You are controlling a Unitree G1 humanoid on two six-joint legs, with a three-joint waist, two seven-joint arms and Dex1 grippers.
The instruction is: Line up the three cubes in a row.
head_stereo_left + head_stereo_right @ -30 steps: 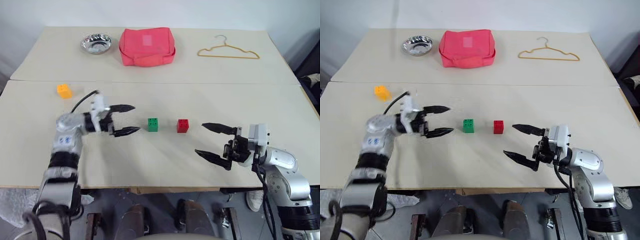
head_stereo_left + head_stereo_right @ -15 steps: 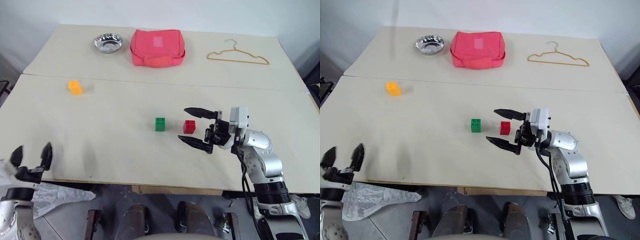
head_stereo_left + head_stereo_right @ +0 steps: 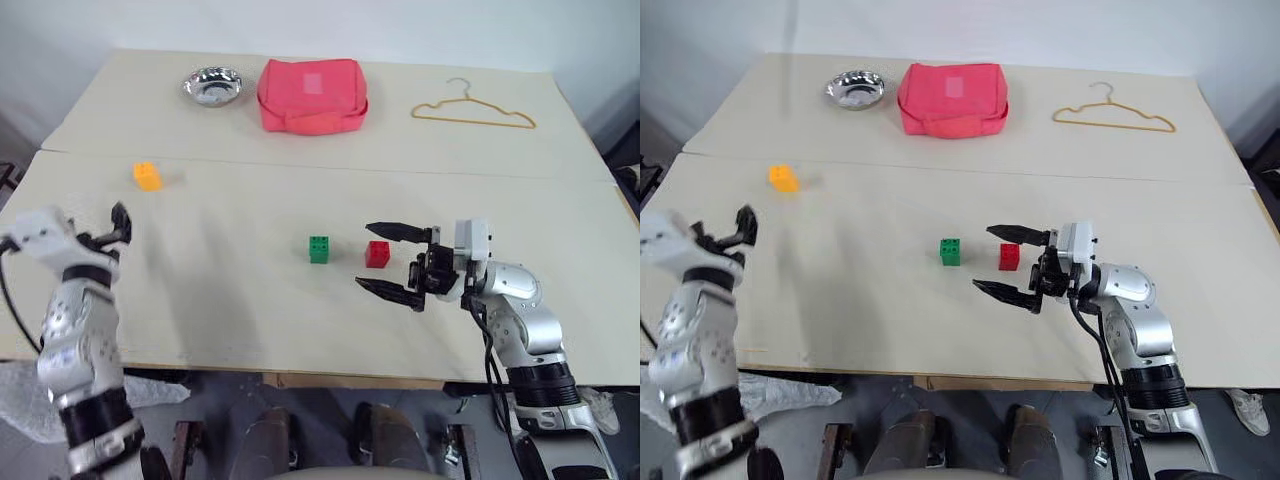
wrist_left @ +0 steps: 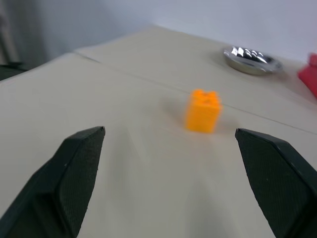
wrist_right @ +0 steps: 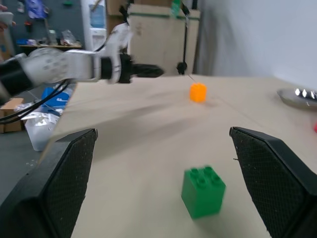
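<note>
Right gripper (image 3: 392, 263) wide open, empty, red cube (image 3: 378, 254) on the table below it, untouched. Left gripper (image 4: 168, 148) open, empty, facing orange cube (image 4: 202, 110)

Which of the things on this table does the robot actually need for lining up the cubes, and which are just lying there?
Needed for the job:
orange cube
green cube
red cube

Just lying about:
steel bowl
red fabric bag
wire hanger
</note>
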